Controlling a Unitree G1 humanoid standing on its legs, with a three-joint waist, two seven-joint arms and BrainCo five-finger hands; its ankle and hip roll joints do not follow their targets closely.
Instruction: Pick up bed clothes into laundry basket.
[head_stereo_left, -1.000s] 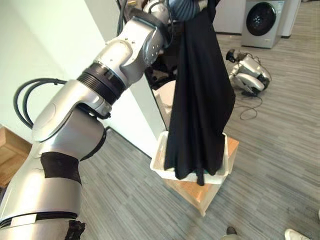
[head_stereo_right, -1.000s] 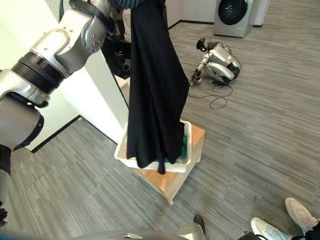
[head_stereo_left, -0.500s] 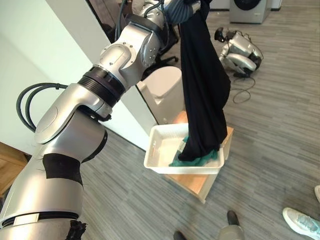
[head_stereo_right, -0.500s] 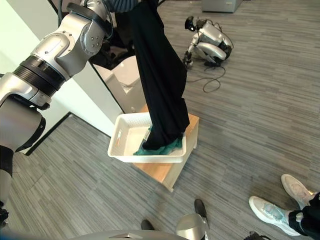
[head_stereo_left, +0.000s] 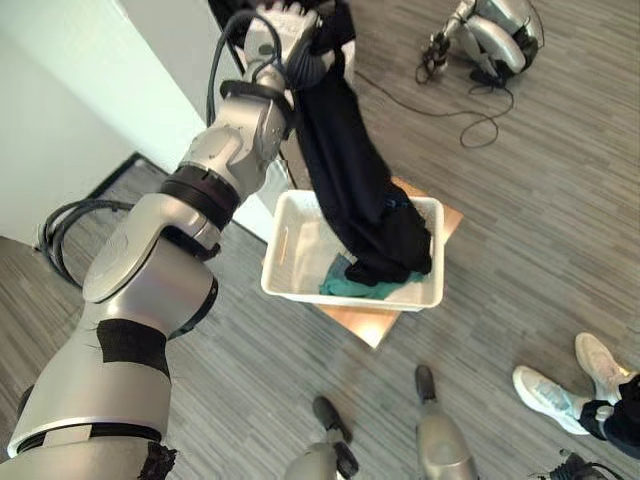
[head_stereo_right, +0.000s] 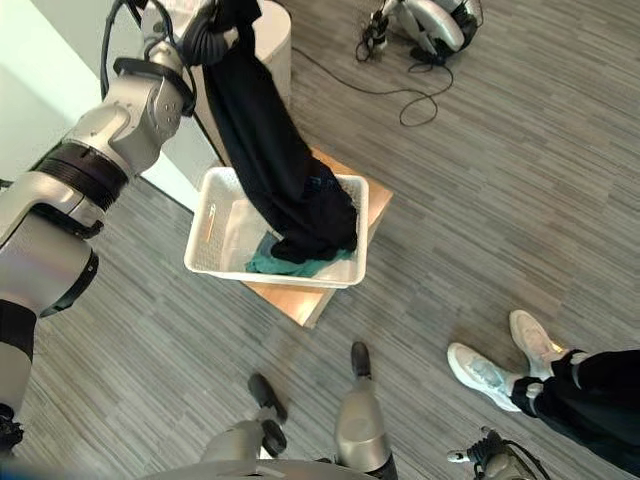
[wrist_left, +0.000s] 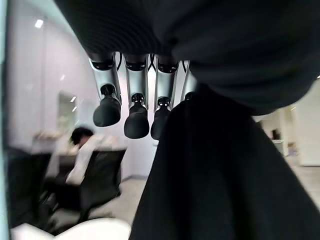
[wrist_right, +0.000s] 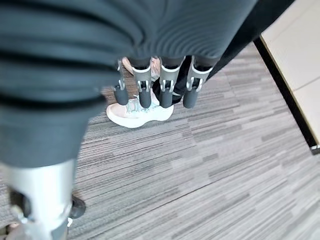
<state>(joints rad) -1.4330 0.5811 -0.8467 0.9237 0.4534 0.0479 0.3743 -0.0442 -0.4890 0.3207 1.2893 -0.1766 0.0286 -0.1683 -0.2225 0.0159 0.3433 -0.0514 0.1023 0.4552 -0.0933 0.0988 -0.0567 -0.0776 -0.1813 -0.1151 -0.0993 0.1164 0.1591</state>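
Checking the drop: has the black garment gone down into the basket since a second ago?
Yes. The black garment, hanging over the white basket then, now lies piled inside it, still held by the left hand.

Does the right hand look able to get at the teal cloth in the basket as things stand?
Probably not readily: the right hand hangs over bare floor, and the black garment held by the left hand lies over most of the teal cloth in the basket.

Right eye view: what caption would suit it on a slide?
Left hand lowers a long black garment into a white laundry basket on a wooden stool, onto teal cloth.
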